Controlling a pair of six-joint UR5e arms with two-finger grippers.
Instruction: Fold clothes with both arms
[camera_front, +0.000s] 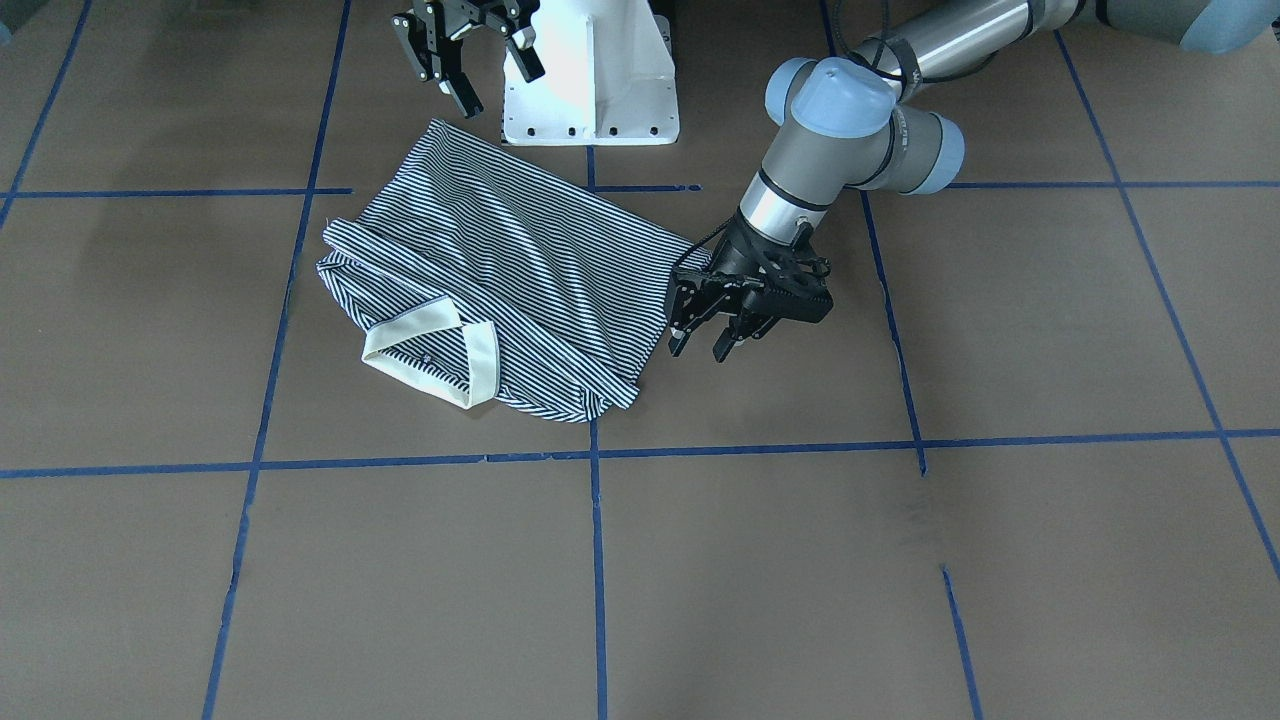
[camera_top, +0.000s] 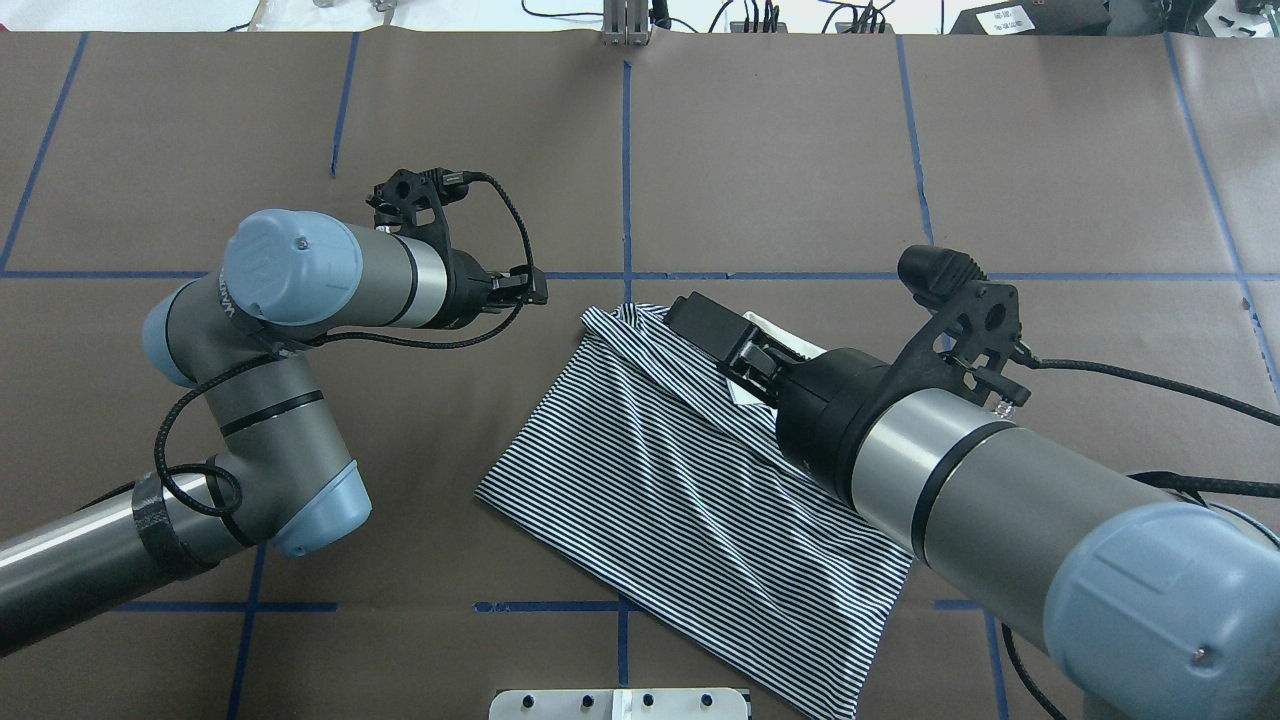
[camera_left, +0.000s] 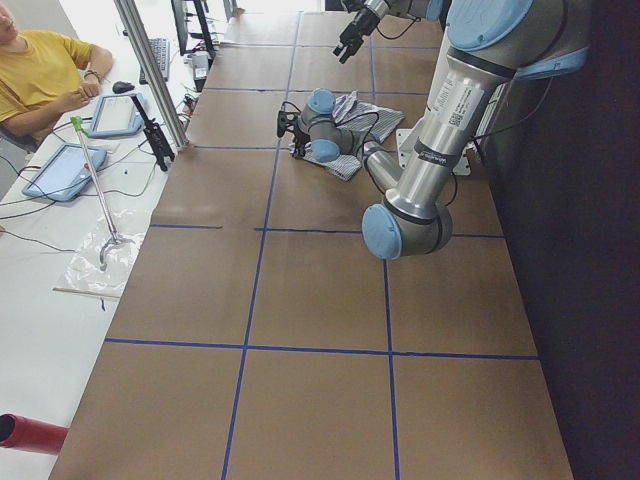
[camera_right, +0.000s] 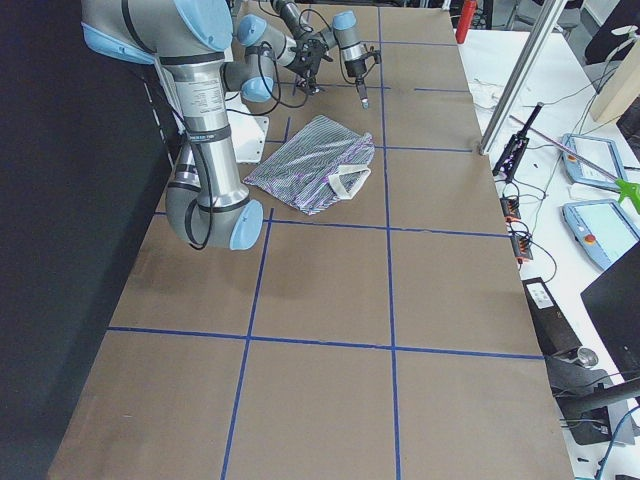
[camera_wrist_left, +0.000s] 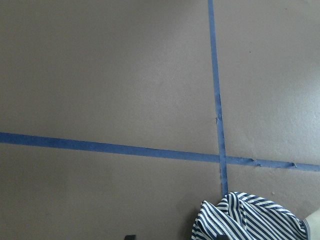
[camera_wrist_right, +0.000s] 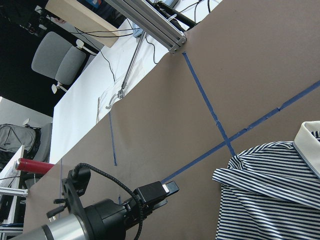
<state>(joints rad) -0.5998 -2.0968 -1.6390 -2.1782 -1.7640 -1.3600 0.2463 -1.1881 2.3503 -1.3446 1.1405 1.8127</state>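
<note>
Looking at a striped polo shirt (camera_front: 520, 270) lying on the brown table (camera_front: 900, 580), a bit left of centre in the front-facing view and just below the white pedestal (camera_front: 590, 80). Seems folded into a rough slanted block, with the cream collar (camera_front: 483, 360) at the lower left of the bundle and some rumpling along the bottom edge. Can spot the left gripper (camera_front: 700, 350) just right of the shirt's right-hand edge in that frame, hanging low, fingers spread fairly wide, gripping nothing and clear of the cloth. Then the right gripper (camera_front: 495, 85) way up at the top of the frame, left of the pedestal, raised above the shirt's upper corner, likewise spread apart and empty. From overhead, hard to make out much of the shirt's right side, mostly hidden under the big right arm (camera_top: 1000, 500) coming in from the lower right. Over on the left half of that view, the left arm (camera_top: 300, 270) bent round with its wrist aimed at the shirt's upper-left corner, near but apart. Left wrist camera: mostly bare table and crossing blue tape lines (camera_wrist_left: 217, 100), only a striped corner poking in at the lower right. Right wrist camera: stripes and a sliver of collar at the lower right, left gripper at the lower left, bare table between them.
</note>
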